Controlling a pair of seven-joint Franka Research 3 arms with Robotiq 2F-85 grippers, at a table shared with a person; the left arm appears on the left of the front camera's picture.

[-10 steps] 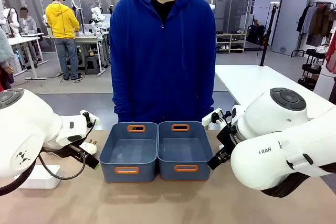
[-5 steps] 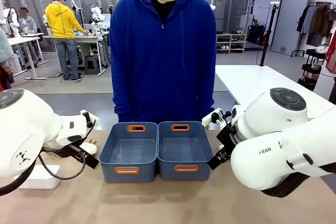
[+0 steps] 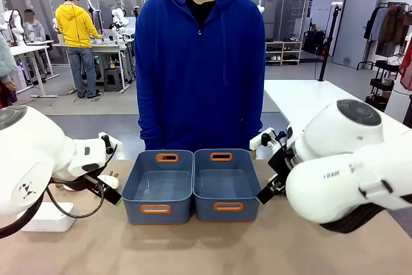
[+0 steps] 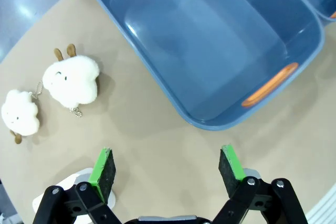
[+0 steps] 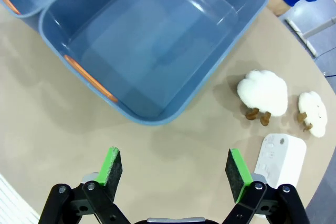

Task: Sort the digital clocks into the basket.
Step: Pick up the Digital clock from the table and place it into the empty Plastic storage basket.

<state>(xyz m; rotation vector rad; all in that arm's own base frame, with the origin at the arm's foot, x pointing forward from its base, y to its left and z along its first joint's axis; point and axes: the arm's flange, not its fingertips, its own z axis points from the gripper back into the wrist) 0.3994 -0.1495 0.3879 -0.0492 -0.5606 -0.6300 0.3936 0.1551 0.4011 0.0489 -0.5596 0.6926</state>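
Observation:
Two blue-grey baskets stand side by side mid-table, the left one (image 3: 158,185) and the right one (image 3: 226,183), both empty. One white digital clock (image 3: 46,218) lies on the table under my left arm; its corner (image 4: 73,180) peeks from behind a finger. The other clock (image 5: 278,158) lies to the right of my right gripper. My left gripper (image 4: 168,166) hangs open above bare table beside the left basket (image 4: 210,51). My right gripper (image 5: 173,171) is open too, above the table near the right basket (image 5: 152,40). Neither holds anything.
Two cream plush sheep (image 4: 72,80) (image 4: 20,113) lie left of the baskets, and two more (image 5: 262,93) (image 5: 312,106) lie to their right near the clock. A person in a blue hoodie (image 3: 199,62) stands at the table's far side.
My right arm has shifted a little, its upper joint rising and turning. My left arm has moved very slightly. Baskets and person are as before.

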